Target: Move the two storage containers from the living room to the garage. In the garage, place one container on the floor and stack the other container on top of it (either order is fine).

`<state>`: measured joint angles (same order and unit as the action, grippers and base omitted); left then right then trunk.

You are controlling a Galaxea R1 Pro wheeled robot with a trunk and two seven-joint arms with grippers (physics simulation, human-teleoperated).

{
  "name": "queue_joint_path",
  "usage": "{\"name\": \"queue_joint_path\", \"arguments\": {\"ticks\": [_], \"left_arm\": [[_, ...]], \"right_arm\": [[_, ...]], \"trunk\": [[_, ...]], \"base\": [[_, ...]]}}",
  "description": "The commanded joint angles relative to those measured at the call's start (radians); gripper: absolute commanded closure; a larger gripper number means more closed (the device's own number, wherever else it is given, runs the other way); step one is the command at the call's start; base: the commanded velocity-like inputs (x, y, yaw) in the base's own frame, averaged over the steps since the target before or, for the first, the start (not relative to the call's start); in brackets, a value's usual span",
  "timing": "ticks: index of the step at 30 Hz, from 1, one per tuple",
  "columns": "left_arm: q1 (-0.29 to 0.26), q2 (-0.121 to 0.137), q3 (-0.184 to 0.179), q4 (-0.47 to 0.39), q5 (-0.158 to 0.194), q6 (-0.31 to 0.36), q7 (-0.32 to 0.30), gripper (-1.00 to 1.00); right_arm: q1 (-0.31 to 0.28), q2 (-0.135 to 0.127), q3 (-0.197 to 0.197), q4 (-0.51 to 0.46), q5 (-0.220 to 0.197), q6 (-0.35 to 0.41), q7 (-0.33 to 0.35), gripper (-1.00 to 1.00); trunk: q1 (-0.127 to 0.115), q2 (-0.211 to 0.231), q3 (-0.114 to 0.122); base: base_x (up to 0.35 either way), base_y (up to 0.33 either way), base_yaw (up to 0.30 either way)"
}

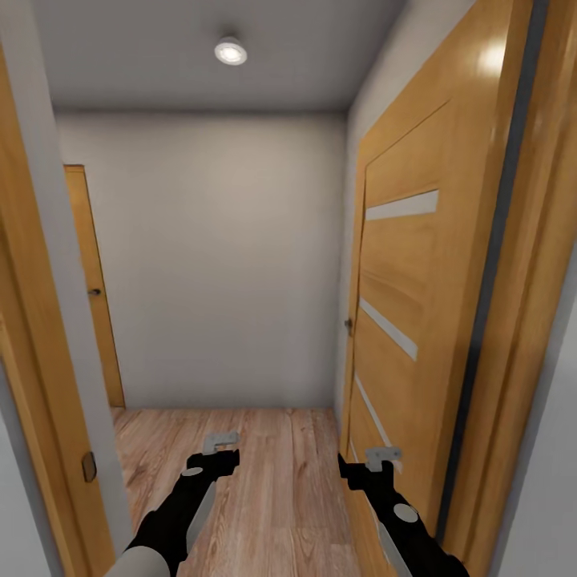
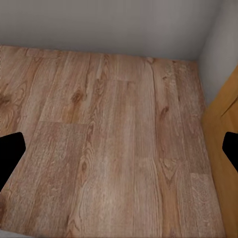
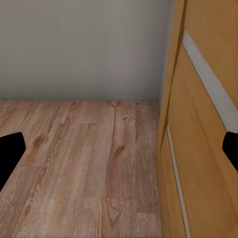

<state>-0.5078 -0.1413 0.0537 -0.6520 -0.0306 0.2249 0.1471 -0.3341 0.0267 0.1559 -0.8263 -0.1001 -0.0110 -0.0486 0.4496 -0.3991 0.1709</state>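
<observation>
The storage containers are out of view, and so is the garage. I look through a doorway into a small hallway with light wood planks [image 1: 264, 473] underfoot. My left gripper [image 1: 220, 450] hangs low over the planks, open and with nothing in it; in the left wrist view its dark fingertips [image 2: 11, 151] sit far apart at the picture's edges. My right gripper [image 1: 381, 462] is also open with nothing in it, close beside the open door [image 1: 417, 304]. Both of its fingertips [image 3: 10, 153] show in the right wrist view.
An orange wooden door with pale glass strips stands open along the right side. The door frame [image 1: 48, 361] hems in the left. A white wall [image 1: 216, 256] closes the hallway ahead. A second wooden door [image 1: 92, 296] is shut at far left.
</observation>
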Motion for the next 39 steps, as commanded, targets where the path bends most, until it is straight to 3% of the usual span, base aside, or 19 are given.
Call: {"name": "queue_joint_path", "arguments": {"ticks": [1,10,24,39], "left_arm": [[0.0,0.0,0.003,-0.001,-0.003,0.005,0.0,-1.0],[0.0,0.0,0.003,-0.001,-0.003,0.005,0.0,-1.0],[0.0,0.0,0.003,-0.001,-0.003,0.005,0.0,-1.0],[0.0,-0.001,0.003,-0.001,-0.003,0.005,0.0,-1.0]], "right_arm": [[0.0,-0.001,0.004,0.0,-0.01,-0.001,-0.005,-1.0],[0.0,-0.001,0.005,0.001,-0.01,-0.001,-0.005,-1.0],[0.0,-0.001,0.005,0.001,-0.01,-0.001,-0.005,-1.0],[0.0,-0.001,0.005,0.001,-0.01,-0.001,-0.005,-1.0]], "trunk": [[0.0,-0.001,-0.001],[0.0,-0.001,-0.001],[0.0,-0.001,-0.001],[0.0,-0.001,-0.001]], "base": [[0.001,0.111,0.0],[0.016,0.016,0.0],[0.276,0.0,0.0],[0.017,0.051,0.0]]}}
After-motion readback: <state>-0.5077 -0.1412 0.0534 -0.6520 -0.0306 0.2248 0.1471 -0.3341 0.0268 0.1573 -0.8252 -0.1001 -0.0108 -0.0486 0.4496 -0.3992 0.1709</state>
